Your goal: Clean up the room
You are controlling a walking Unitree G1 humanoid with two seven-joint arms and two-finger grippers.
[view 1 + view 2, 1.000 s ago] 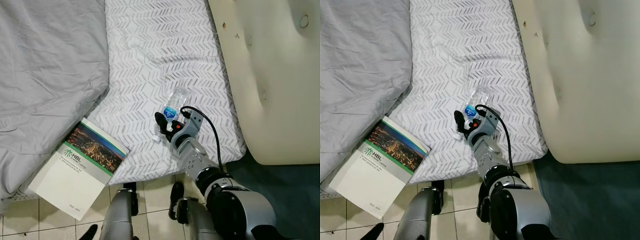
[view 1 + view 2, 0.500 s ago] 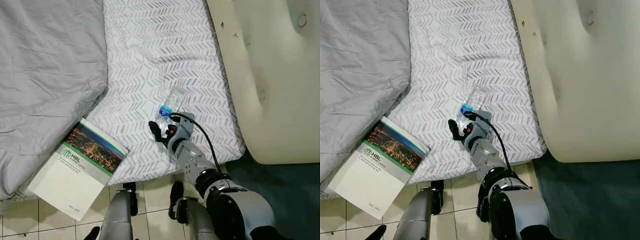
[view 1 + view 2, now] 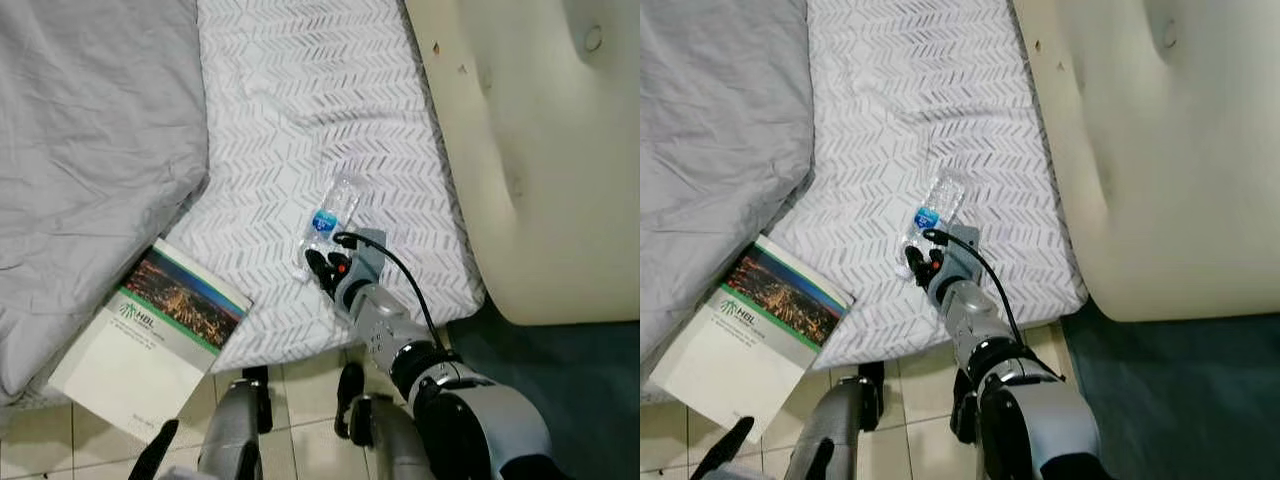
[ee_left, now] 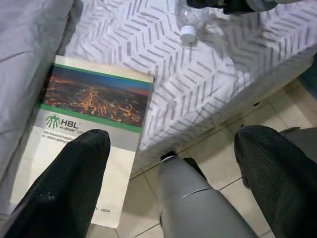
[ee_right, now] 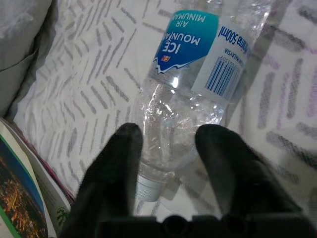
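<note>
Clear plastic bottle (image 5: 190,94) x1 between right claw (image 5: 171,148) fingers, booklet (image 3: 160,335) x1

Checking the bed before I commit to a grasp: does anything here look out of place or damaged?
Two things. A crumpled, empty-looking plastic bottle lies on its side on the patterned sheet, the right tool open astride its neck. A booklet hangs askew over the mattress edge beside the grey duvet.

Open sheet (image 3: 300,110) lies beyond the bottle (image 3: 328,217). A headboard (image 3: 540,150) walls the right side, a duvet (image 3: 90,150) the left; a book (image 3: 150,340) overhangs the bed edge.
</note>
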